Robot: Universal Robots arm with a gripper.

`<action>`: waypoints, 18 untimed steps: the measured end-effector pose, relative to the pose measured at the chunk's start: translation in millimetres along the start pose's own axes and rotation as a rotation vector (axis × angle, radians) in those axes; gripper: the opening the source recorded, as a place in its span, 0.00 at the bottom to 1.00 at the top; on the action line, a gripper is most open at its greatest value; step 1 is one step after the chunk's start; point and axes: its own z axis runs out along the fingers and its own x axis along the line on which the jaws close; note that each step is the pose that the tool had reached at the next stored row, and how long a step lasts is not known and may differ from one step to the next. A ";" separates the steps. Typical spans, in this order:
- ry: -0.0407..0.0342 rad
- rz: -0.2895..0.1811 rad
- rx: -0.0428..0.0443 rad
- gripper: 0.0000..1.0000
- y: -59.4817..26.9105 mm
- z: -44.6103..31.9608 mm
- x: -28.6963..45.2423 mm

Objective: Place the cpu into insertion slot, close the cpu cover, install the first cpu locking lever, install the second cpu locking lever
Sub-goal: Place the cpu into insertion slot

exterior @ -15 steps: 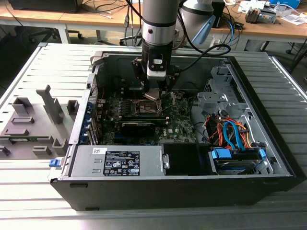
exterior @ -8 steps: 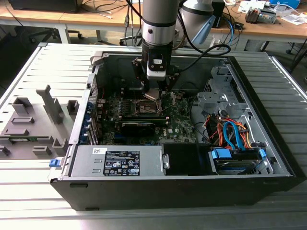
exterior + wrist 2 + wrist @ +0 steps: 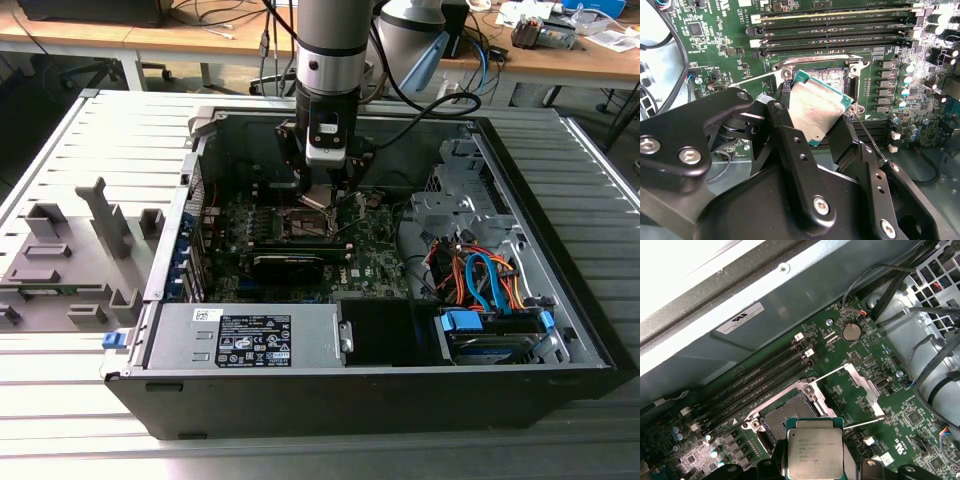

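My gripper (image 3: pixel 318 194) is shut on the cpu (image 3: pixel 317 197), a silvery square chip with a green edge. It hangs inside the open computer case, just above the motherboard. In the second wrist view the black fingers (image 3: pixel 786 137) clamp two opposite edges of the cpu (image 3: pixel 815 111), which hovers slightly off square over the insertion slot (image 3: pixel 829 75). The first wrist view shows the cpu (image 3: pixel 815 452) in front of the open insertion slot (image 3: pixel 786 415), apart from it. The cpu cover (image 3: pixel 863 388) stands flipped open beside the socket, with thin lever rods raised along it.
Long black memory slots (image 3: pixel 760 380) run beside the socket. A long black card (image 3: pixel 290 262) lies across the board on the side away from the arm. The power supply (image 3: pixel 250 335), drive bay cables (image 3: pixel 480 280) and case walls hem the area in. Grey fixtures (image 3: pixel 80 250) sit on the table.
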 end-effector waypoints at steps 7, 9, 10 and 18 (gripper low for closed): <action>-0.0002 0.004 0.0004 0.54 0.0 0.1 0.0; -0.0003 0.005 0.0004 0.54 0.0 0.1 0.0; -0.0003 0.005 0.0005 0.54 0.0 0.1 0.0; -0.0004 0.010 0.0007 0.54 0.0 0.2 0.0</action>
